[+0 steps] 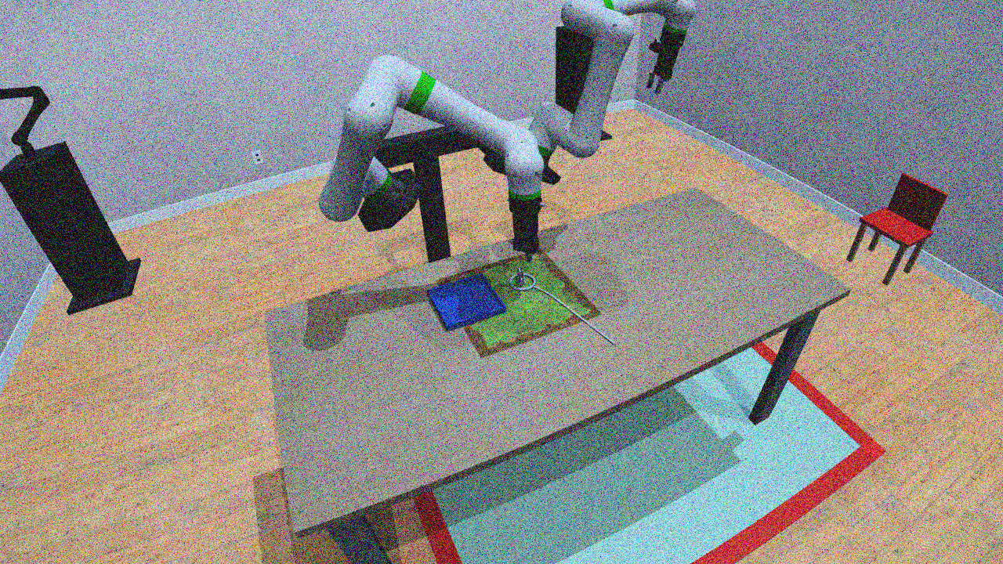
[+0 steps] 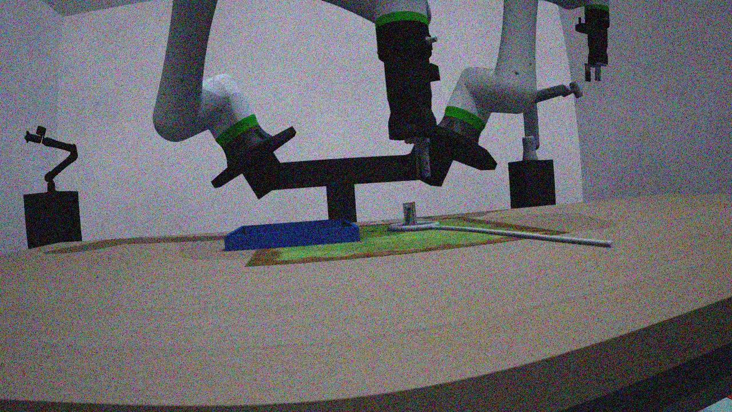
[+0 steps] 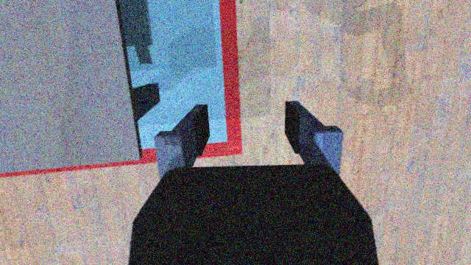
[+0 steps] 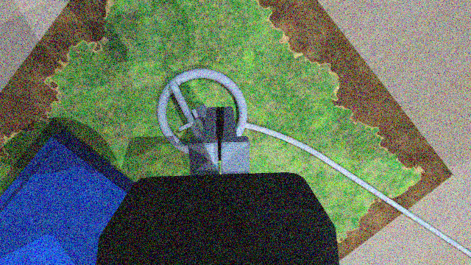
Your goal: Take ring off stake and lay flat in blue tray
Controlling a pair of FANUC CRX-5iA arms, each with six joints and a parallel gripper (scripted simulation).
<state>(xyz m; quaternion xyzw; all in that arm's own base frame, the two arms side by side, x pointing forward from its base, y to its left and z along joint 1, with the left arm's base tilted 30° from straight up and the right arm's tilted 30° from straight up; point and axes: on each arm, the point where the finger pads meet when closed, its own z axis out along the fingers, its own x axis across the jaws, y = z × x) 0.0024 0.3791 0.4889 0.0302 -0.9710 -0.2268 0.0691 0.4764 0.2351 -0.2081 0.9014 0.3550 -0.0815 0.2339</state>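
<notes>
The light grey ring (image 1: 522, 288) (image 2: 414, 229) (image 4: 200, 73) lies low around the upright stake (image 1: 520, 275) (image 2: 409, 213) (image 4: 182, 104) on the green mat (image 1: 505, 336) (image 2: 327, 250) (image 4: 221, 29). A long thin rod (image 1: 574, 310) (image 2: 526, 236) (image 4: 313, 152) runs from the ring's edge past the mat. The blue tray (image 1: 466, 302) (image 2: 291, 235) (image 4: 66, 199) stands beside the ring and shows nothing inside. My right gripper (image 1: 528, 258) (image 2: 424, 174) (image 4: 220, 123) is shut and empty, above the stake and ring. My left gripper (image 1: 655, 89) (image 2: 592, 79) (image 3: 246, 118) is open and empty, far from them.
The table (image 1: 364, 421) (image 2: 255, 333) (image 3: 55, 92) extends around the mat. The tray overlaps one side of the mat, and its wall stands close to the ring. A red chair (image 1: 897, 224) and a black cabinet (image 1: 63, 224) (image 2: 51, 217) stand away from the table.
</notes>
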